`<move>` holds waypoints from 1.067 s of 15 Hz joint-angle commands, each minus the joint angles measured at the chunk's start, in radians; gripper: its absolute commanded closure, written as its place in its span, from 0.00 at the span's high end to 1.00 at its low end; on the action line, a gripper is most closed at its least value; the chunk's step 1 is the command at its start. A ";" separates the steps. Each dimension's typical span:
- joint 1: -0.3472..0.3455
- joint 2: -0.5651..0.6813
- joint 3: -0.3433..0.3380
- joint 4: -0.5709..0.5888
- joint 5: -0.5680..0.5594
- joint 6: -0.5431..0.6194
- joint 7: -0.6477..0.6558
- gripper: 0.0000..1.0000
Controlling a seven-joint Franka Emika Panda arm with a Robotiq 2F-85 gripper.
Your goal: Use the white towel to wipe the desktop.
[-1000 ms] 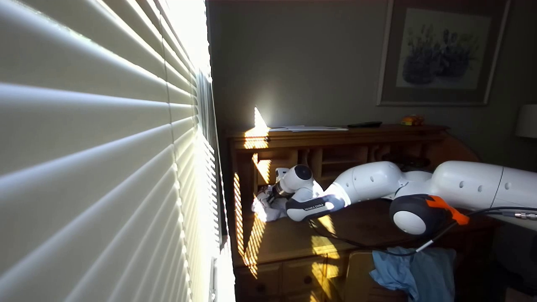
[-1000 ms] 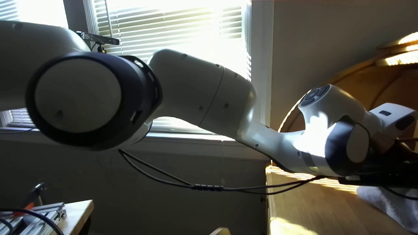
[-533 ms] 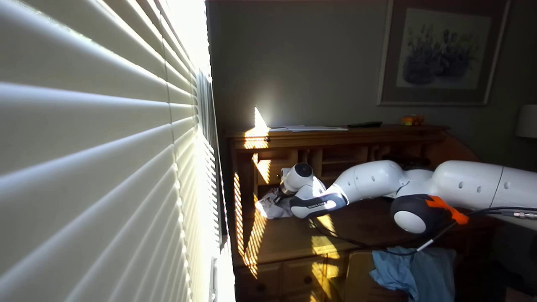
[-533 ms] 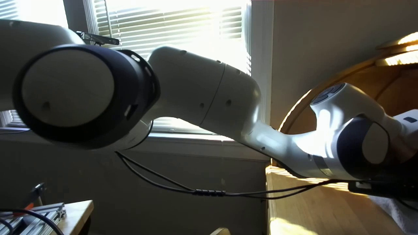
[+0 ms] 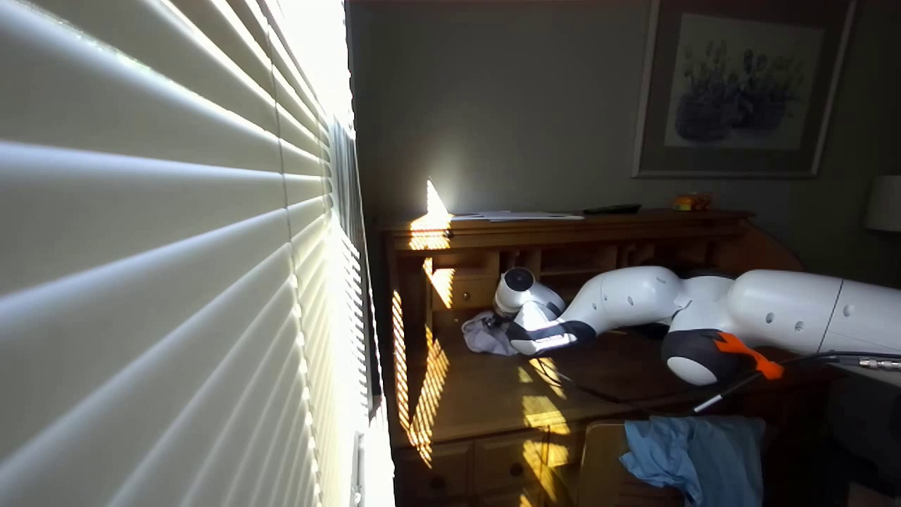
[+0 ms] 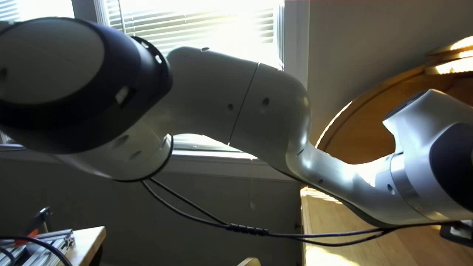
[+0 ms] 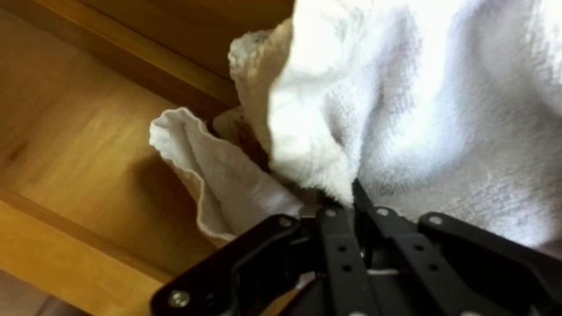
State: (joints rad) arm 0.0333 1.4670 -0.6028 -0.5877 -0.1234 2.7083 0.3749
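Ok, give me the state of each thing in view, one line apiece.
white towel: bunched and creased
Robotiq gripper: shut on the white towel
desktop: partly sunlit, partly shaded
small drawer: looks shut
roll-top desk: open, compartments showing
window blinds: lowered, sun coming through
light-blue cloth: draped in folds
papers: lying flat on top of the roll-top desk
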 commanded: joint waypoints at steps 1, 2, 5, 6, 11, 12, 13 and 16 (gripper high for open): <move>0.015 0.022 -0.100 0.024 -0.010 -0.102 0.176 0.02; 0.022 0.022 -0.121 0.020 -0.010 -0.141 0.216 0.02; 0.047 0.027 -0.196 0.017 -0.021 -0.250 0.345 0.02; 0.047 0.030 -0.201 0.023 -0.013 -0.262 0.367 0.02; 0.046 0.026 -0.191 0.024 -0.052 -0.062 0.383 0.02; 0.044 0.027 -0.189 0.030 -0.057 -0.013 0.377 0.02; 0.046 0.019 -0.164 0.017 -0.061 0.032 0.365 0.02; 0.037 0.025 -0.101 0.035 -0.054 0.147 0.308 0.02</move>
State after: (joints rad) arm 0.0886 1.4921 -0.7460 -0.5890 -0.1453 2.7407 0.7242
